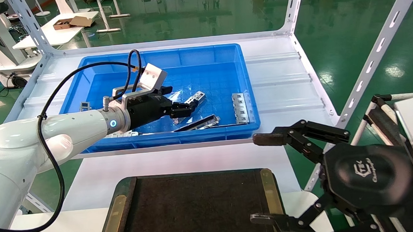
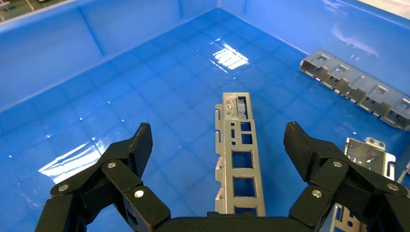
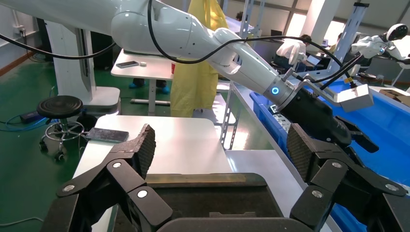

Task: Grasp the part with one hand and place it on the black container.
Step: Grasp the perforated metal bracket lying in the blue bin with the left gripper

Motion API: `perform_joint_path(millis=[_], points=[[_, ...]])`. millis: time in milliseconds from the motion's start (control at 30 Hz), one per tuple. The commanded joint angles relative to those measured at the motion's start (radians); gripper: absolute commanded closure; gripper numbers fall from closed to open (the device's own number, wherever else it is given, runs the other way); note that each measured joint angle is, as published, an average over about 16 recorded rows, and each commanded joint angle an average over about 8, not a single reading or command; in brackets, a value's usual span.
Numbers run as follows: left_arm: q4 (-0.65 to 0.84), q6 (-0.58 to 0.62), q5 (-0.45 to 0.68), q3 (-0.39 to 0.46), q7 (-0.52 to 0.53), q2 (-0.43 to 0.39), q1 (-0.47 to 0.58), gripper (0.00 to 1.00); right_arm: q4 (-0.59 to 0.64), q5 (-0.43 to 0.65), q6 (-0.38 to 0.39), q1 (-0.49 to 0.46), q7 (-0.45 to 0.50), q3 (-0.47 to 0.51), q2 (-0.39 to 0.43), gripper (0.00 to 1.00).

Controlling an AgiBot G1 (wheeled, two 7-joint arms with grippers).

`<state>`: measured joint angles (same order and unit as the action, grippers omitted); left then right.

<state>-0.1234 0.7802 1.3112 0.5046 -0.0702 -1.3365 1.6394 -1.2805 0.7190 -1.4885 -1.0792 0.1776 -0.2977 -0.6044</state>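
The part (image 2: 239, 157), a slim silver-grey strip with one row of rectangular cutouts, lies flat on the floor of the blue bin (image 1: 210, 56). In the head view the part (image 1: 196, 98) shows just past my left fingertips. My left gripper (image 2: 220, 135) is open and empty. It hovers low inside the bin (image 2: 96, 43), with one finger on each side of the part and not touching it; it also shows in the head view (image 1: 190, 108). The black container (image 1: 194, 210), with brass-coloured side rims, lies on the near table. My right gripper (image 1: 260, 179) is open and empty, beside its right rim.
The bin also holds a wider grey plate (image 1: 240, 107), a dark narrow strip (image 1: 201, 122) and more metal pieces at its left (image 1: 84, 106). White slotted shelf posts (image 1: 378, 48) stand around the bin. The right wrist view shows the black container (image 3: 203, 200) below my right gripper (image 3: 220, 150).
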Motion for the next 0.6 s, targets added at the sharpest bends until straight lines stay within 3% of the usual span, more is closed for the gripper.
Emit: perform_joint_path(millis=[33,600], points=[[0.014,0.003,-0.006,-0.002,-0.002,-0.003,0.003,1.0,0.0,0.0,0.0,0.0,0.0,0.0,0.0,1.0],[0.035,0.0,-0.006,0.012,-0.006,-0.007,0.004,1.0,0.0,-0.001,0.0,0.0,0.0,-0.001,0.0,1.0]])
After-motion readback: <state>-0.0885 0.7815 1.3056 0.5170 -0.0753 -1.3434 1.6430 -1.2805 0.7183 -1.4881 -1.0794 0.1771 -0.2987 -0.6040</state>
